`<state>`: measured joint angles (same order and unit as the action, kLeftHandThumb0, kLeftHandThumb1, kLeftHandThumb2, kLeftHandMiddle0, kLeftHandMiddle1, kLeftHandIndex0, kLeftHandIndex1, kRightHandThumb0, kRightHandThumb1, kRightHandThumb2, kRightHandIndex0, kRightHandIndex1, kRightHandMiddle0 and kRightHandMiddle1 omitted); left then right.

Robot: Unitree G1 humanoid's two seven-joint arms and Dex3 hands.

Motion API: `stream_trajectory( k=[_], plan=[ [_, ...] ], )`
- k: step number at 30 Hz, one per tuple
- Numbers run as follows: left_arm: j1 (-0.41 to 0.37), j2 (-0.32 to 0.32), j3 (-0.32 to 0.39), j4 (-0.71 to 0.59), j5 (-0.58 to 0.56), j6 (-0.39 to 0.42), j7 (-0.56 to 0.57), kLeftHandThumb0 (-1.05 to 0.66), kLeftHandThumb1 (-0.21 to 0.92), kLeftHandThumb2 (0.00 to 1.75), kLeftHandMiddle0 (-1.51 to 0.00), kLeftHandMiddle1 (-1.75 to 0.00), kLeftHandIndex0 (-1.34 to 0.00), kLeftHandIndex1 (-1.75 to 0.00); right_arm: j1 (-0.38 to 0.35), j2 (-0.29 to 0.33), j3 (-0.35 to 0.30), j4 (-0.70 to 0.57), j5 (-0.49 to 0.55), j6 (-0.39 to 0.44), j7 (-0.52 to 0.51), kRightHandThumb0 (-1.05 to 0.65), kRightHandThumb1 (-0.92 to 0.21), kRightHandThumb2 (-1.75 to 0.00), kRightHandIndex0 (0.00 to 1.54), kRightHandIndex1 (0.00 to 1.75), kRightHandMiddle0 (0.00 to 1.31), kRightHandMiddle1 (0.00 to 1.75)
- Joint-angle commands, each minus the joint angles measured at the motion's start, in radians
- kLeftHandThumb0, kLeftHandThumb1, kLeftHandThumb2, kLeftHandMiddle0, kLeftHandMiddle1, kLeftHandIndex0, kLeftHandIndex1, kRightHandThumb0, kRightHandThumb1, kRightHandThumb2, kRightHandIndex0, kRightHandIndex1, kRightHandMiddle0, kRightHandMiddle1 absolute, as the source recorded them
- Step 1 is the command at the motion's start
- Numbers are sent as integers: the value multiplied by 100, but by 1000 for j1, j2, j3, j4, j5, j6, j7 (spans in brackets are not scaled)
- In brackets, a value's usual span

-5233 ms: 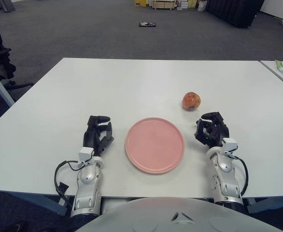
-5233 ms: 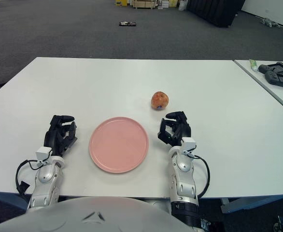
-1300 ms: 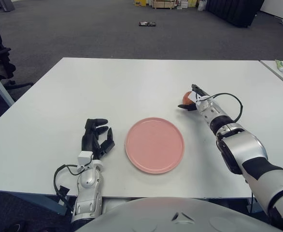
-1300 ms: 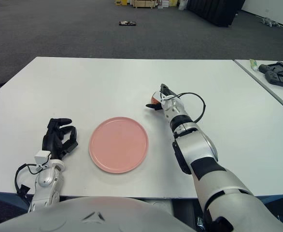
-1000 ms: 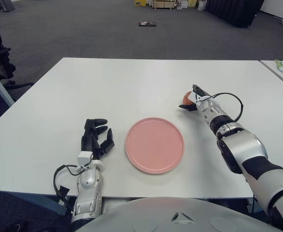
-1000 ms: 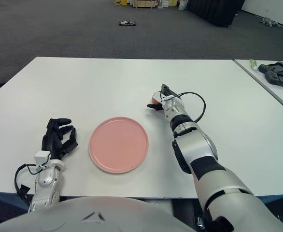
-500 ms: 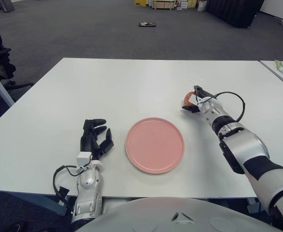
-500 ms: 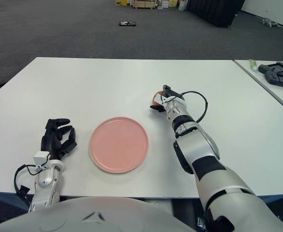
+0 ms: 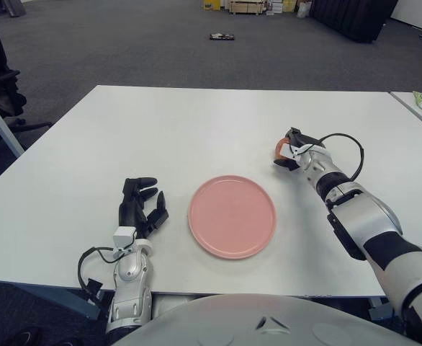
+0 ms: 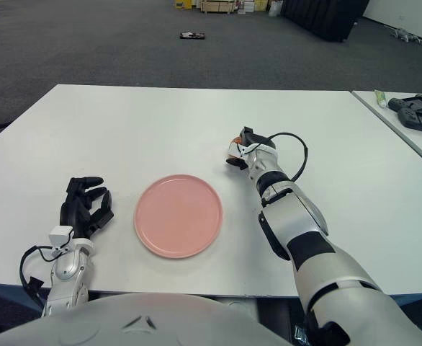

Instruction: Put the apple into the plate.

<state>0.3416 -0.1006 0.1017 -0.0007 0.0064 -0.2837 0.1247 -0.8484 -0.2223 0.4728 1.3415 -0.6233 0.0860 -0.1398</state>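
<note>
While our right hand (image 9: 289, 149) reaches out across the white table (image 9: 196, 130) with its dark fingers closed around the apple (image 9: 280, 148), we see only a sliver of the reddish fruit showing past them, and we cannot tell whether it is touching the tabletop or just off it. From the pink plate (image 9: 232, 216), which lies bare near the table's front edge, the apple sits at about 1 o'clock, apart from the rim. Our left hand (image 9: 140, 208) rests on the table at the plate's 9 o'clock, fingers loosely spread and holding nothing.
</note>
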Motion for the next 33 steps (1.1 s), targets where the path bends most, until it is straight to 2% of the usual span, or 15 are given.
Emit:
stream_trajectory(
  k=[1,8,15,21,25,27,31,33],
  plan=[
    [1,1,6,-9,-8,9,5,0,70,79,-45,-152,-18,-175,59,-14,18,37,-24,29,9,-56,-47,-95,0,50,0,110],
    [4,-5,10,-18,-17,15,3,0,71,79,-43,-156,-16,-175,62,-17,21,36,-30,27,-4,-44,-37,-112,0,47,0,109],
    [5,-7,12,-22,-14,19,8,0,72,78,-42,-157,-15,-175,59,-16,37,36,-45,34,-17,-24,-23,-132,0,44,0,108],
    [3,-7,16,-24,-17,19,8,0,72,78,-41,-158,-14,-175,54,-15,48,36,-53,35,-24,-19,-19,-135,0,56,0,111],
    [4,-10,17,-27,-18,19,8,0,73,77,-41,-157,-14,-175,50,-16,56,36,-58,32,-36,-19,-18,-134,0,79,0,122],
    [4,-11,17,-29,-19,17,6,0,73,77,-41,-157,-14,-175,50,-16,59,36,-59,30,-44,-20,-17,-133,0,101,0,133],
    [3,-11,18,-27,-23,10,4,0,73,76,-42,-156,-14,-175,46,-15,64,36,-62,25,-58,-21,-17,-133,0,126,0,147],
    [3,-11,19,-28,-22,11,6,0,73,76,-42,-155,-14,-175,43,-15,68,35,-65,23,-68,-21,-17,-135,0,144,0,163]
  ],
)
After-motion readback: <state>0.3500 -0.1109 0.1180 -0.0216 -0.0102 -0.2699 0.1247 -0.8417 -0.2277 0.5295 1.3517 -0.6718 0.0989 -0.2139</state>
